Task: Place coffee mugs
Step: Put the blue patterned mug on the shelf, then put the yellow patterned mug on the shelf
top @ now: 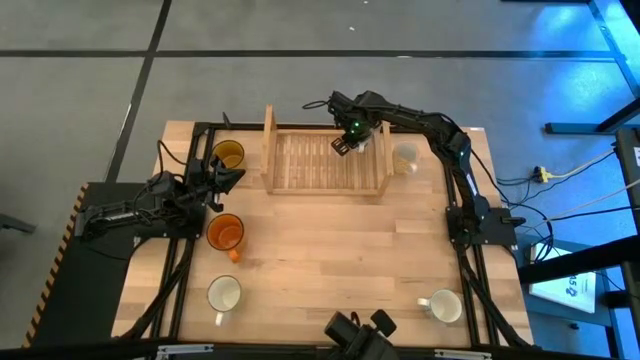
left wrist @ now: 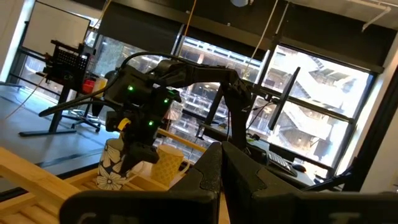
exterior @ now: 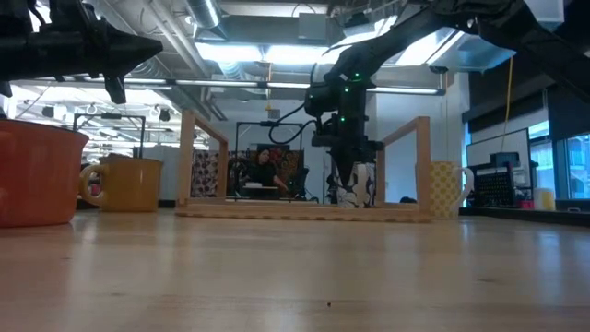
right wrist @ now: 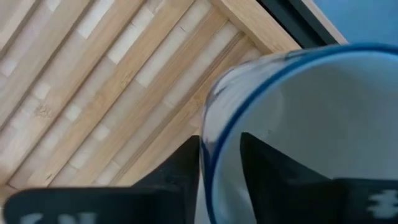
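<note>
A white mug with a blue rim and blue flower print is in my right gripper at the far right corner of the slatted wooden tray. My left gripper is shut on nothing. It hovers near the table's left edge between the amber-yellow mug and the orange mug. Both of those stand on their bases on the table. My right gripper pinches the flowered mug's wall at the blue rim, one finger inside the mug and one outside. It comes from above, pointing down. The mug is upright over the tray's slats; whether its base touches them I cannot tell.
A cream mug stands on the table just right of the tray. Two white mugs stand near the table's near edge. The tray has tall end posts. Bare wood lies mid-table. A person shows far behind the table.
</note>
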### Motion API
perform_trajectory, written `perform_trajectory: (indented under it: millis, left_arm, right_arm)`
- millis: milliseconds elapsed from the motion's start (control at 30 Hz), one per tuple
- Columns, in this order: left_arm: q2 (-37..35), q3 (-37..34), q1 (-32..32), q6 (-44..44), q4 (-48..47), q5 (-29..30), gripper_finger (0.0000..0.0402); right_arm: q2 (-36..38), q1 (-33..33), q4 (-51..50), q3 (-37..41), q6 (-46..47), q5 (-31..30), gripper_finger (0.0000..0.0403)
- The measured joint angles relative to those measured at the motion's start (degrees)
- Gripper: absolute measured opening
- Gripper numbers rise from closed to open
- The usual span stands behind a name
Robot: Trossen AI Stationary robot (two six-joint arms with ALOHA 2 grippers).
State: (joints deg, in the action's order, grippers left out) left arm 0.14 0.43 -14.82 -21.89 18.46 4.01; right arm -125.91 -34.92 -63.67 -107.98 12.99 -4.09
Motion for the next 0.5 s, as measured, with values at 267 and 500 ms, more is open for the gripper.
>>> perform_trajectory:
  millis: [267, 500]
  left_arm:
    - [0.01, 0.00, 0.00, 0.00, 0.00, 0.00, 0.0004]
    - [0.00, 0.00, 0.01, 0.00, 0.00, 0.00, 0.0004]
  right_arm:
    - [0.80, 0.20, -3.01, -4.29, 0.15, -0.38, 0.0162]
    - [1.00, 1.85, -9.45, -13.38, -1.00, -3.19, 0.0166]
